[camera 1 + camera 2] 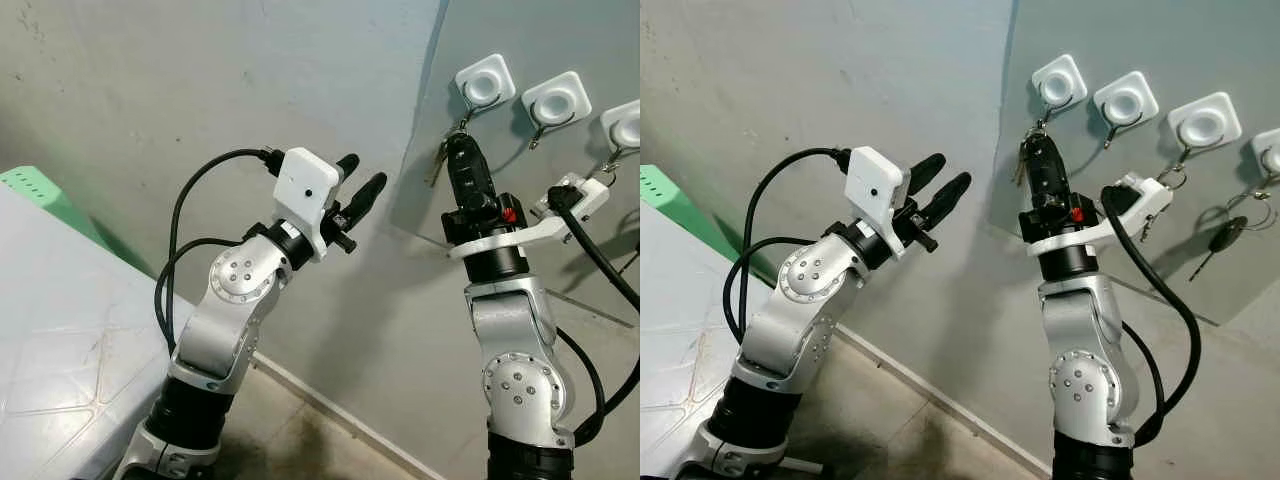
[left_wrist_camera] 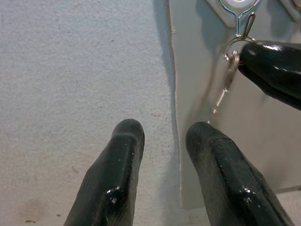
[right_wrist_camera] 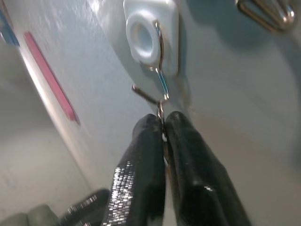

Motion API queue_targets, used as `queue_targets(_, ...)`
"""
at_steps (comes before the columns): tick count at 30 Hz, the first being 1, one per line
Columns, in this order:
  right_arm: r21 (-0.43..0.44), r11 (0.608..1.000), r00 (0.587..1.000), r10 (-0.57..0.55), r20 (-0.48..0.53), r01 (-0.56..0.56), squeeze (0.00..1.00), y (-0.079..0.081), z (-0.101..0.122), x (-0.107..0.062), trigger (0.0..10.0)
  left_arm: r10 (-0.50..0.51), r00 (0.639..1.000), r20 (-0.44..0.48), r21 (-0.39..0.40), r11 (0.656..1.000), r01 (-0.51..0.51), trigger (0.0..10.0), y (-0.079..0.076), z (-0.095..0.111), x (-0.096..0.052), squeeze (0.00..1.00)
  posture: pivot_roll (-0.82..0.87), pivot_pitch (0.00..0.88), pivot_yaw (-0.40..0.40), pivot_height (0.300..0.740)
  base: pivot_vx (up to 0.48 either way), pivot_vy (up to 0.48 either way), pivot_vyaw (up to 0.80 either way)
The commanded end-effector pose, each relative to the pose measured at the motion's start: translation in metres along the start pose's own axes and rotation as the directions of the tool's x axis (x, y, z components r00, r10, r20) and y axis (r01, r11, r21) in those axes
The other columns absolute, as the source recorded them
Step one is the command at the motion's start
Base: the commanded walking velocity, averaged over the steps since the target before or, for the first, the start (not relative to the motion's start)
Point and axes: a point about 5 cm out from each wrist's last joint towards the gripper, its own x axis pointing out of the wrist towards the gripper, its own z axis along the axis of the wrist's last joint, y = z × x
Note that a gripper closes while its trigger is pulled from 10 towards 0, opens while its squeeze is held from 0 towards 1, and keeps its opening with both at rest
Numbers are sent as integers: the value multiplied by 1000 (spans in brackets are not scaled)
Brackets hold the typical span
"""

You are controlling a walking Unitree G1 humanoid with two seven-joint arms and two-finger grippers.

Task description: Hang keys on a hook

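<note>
Fingers of the right gripper (image 3: 163,123) are pressed together on the ring of the keys (image 1: 1024,160), held up right at the wire tip of the leftmost hook (image 3: 153,40) on the grey wall panel (image 1: 1160,240). The keys are seen dangling just beside the gripper, against the panel. The left gripper (image 1: 355,190) is raised near the panel's edge, its fingers (image 2: 117,174) held apart and gripping nothing. Another key (image 1: 1225,238) is hung further along the row.
</note>
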Motion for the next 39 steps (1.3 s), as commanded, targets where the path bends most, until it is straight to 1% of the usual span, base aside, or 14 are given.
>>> queue_targets(1, -15, 1000, 998, 14, -66, -15, 1000, 1, -13, -3, 10000, 17, 1000, 3, 7, 1000, -17, 10000, 2, 2, 0, 0, 115, 53, -26, 740, 0, 0, 0)
queue_targets(12, -131, 990, 989, 30, -145, -49, 1000, -1, -26, -11, 10000, 63, 998, -2, 1, 998, -63, 10000, 7, -2, -1, 0, 115, 53, -29, 740, 0, 0, 0)
queue_targets(16, -233, 972, 978, -19, -209, -31, 1000, -15, -39, -23, 10000, 137, 988, -64, -32, 990, -140, 10000, 12, -25, -8, 0, 114, 53, -30, 740, 0, 0, 0)
queue_targets(22, -316, 949, 961, -108, -255, 23, 1000, -33, -51, -36, 10000, 219, 967, -132, -32, 974, -225, 10000, 18, -53, -20, 0, 114, 50, -30, 740, 0, 0, 0)
queue_targets(23, -345, 938, 949, -147, -278, 44, 745, -41, -57, -43, 10000, 243, 954, -173, -40, 967, -253, 10000, 18, -68, -26, 0, 114, 48, -31, 740, 0, 0, 0)
queue_targets(24, -371, 926, 937, -184, -297, 65, 247, -49, -63, -49, 10000, 260, 941, -215, -41, 961, -275, 10000, 18, -81, -32, 0, 113, 47, -32, 740, 0, 0, 0)
queue_targets(25, -387, 918, 924, -217, -315, 84, 0, -55, -68, -55, 10000, 271, 928, -256, -38, 956, -290, 10000, 17, -93, -37, 0, 113, 45, -34, 740, 0, 0, 0)
queue_targets(28, -413, 905, 903, -258, -345, 101, 0, -65, -76, -65, 10000, 289, 905, -312, -42, 947, -318, 10000, 15, -110, -46, 0, 115, 42, -35, 740, 0, 0, 0)
queue_targets(30, -469, 873, 843, -349, -409, 134, 0, -86, -95, -88, 10000, 291, 867, -404, 45, 953, -299, 10000, 4, -144, -65, 0, 118, 34, -38, 740, 0, 0, 0)
queue_targets(31, -469, 873, 843, -349, -409, 134, 0, -86, -95, -88, 10000, 291, 867, -404, 45, 953, -299, 10000, 4, -144, -65, 0, 118, 34, -38, 740, 0, 0, 0)
queue_targets(33, -509, 850, 782, -408, -472, 136, 0, -101, -110, -110, 10000, 278, 828, -486, 40, 954, -297, 10000, -8, -170, -81, 0, 120, 30, -38, 740, 0, 0, 0)
queue_targets(34, -509, 850, 782, -408, -472, 136, 0, -101, -110, -110, 10000, 278, 828, -486, 40, 954, -297, 10000, -8, -170, -81, 0, 120, 30, -38, 740, 0, 0, 0)
queue_targets(37, -533, 835, 735, -446, -511, 137, 0, -109, -119, -127, 10000, 277, 784, -555, 35, 950, -310, 10000, -15, -188, -94, 0, 121, 17, -38, 740, 0, 0, 0)
queue_targets(39, -556, 821, 655, -492, -573, 131, 0, -119, -131, -150, 10000, 253, 732, -632, 30, 952, -303, 10000, -25, -206, -111, 0, 118, 8, -34, 740, 0, 0, 0)
